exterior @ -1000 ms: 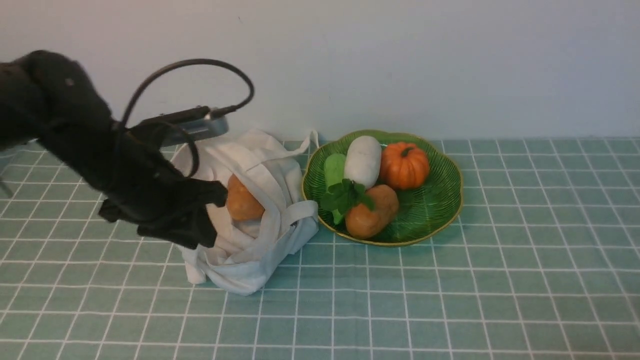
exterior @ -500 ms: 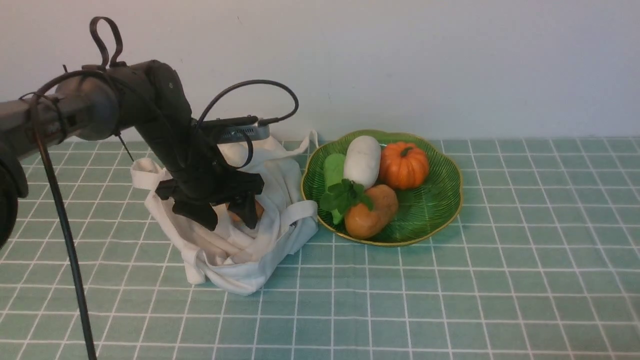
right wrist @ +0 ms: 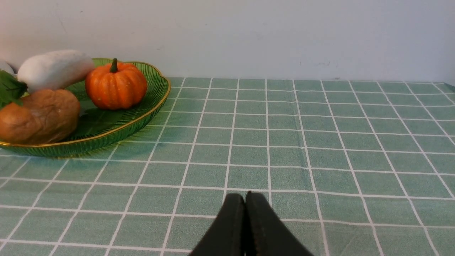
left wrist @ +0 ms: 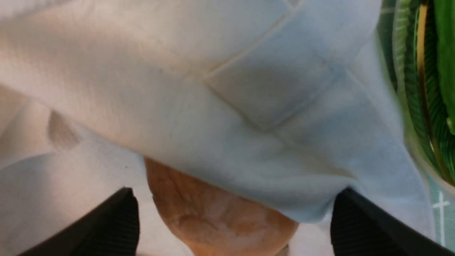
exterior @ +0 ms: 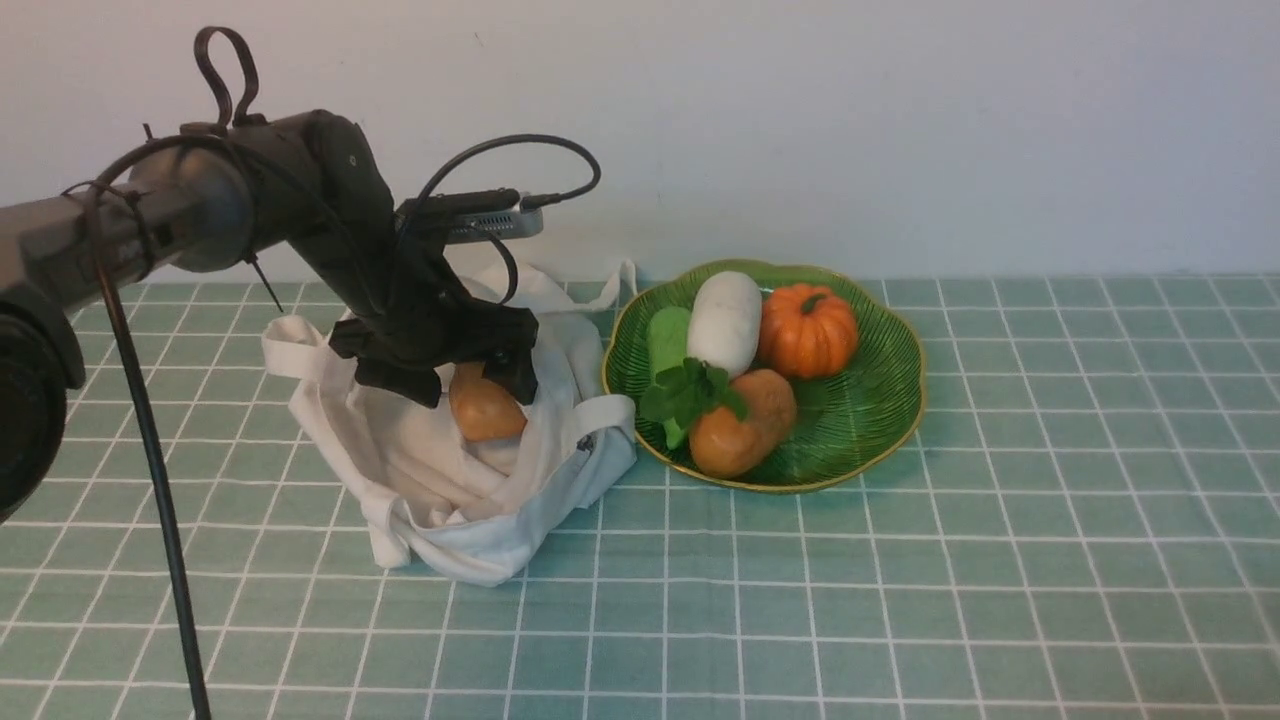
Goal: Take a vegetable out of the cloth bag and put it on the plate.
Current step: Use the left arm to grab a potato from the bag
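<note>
Swinging in over the soft off-white cloth bag (exterior: pixel 440 500), the left claw (exterior: pixel 468 388) has spread wide over the smooth tan-orange oval potato (exterior: pixel 487 410) inside. Grabbing it and moving it to the ribbed dark-green round plate (exterior: pixel 860 410) are left. The right claw (right wrist: pixel 245 220) is pressed together.

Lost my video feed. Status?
Left gripper open, straddling the potato, no grip. Right gripper shut, empty. The potato sits in the cloth bag, not on the plate. Bag fold overlaps it in the left wrist view.
</note>
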Robot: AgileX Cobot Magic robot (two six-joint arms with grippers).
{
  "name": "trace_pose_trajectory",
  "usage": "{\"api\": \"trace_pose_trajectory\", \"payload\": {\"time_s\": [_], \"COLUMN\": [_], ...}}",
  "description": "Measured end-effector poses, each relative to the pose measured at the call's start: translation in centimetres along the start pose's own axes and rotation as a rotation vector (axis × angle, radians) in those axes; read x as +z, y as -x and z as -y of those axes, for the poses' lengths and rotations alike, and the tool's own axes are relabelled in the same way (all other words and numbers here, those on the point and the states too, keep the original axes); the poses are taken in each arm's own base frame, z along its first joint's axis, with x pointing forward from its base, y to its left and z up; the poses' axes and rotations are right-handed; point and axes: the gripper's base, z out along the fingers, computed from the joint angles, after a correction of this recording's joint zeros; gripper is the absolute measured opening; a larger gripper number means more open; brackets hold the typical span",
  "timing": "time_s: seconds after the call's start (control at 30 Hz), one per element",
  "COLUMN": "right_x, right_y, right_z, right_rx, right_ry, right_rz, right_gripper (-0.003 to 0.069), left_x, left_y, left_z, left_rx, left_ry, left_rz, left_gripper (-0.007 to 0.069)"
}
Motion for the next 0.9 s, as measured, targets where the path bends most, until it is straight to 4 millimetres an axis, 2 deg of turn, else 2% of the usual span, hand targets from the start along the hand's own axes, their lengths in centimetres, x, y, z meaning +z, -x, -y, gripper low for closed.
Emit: {"api": "trace_pose_trajectory", "payload": {"time_s": [0.13,0.3,0.33,0.4,0.47,0.5,0.67,0.9], "right_x": [0.0,0.0,0.0,0.0,0.0,0.0,0.0,0.0], "right_y": [0.0,0.0,0.0,0.0,0.0,0.0,0.0,0.0], "right_z": [0.0,0.0,0.0,0.0,0.0,0.0,0.0,0.0], "right_rx": [0.0,0.0,0.0,0.0,0.0,0.0,0.0,0.0], "right_ry": [0.0,0.0,0.0,0.0,0.0,0.0,0.0,0.0], "right_rz": [0.0,0.0,0.0,0.0,0.0,0.0,0.0,0.0], "right_gripper": [-0.0017,-0.0017,-0.0017,-0.0017,-0.0017,-0.0017,-0.0017,-0.0017], "left_x": [-0.7,-3.9,-5.0,-5.1,-4.9,-4.1,-1.7,-0.6], "left_y": [-0.2,0.0,0.1,0.1,0.2,0.2,0.0,0.5], "left_z": [-0.3,-0.4,-0.3,-0.3,-0.4,-0.6,-0.6,2.5], "left_rx": [0.046,0.115,0.113,0.1,0.077,0.053,0.008,0.055], "left_ry": [0.05,0.155,0.176,0.178,0.179,0.179,0.169,0.123], "left_rz": [-0.056,-0.075,-0.056,-0.052,-0.049,-0.056,-0.091,-0.001], "left_gripper": [0.0631,0.0562,0.0528,0.051,0.0484,0.0459,0.0446,0.0446]}}
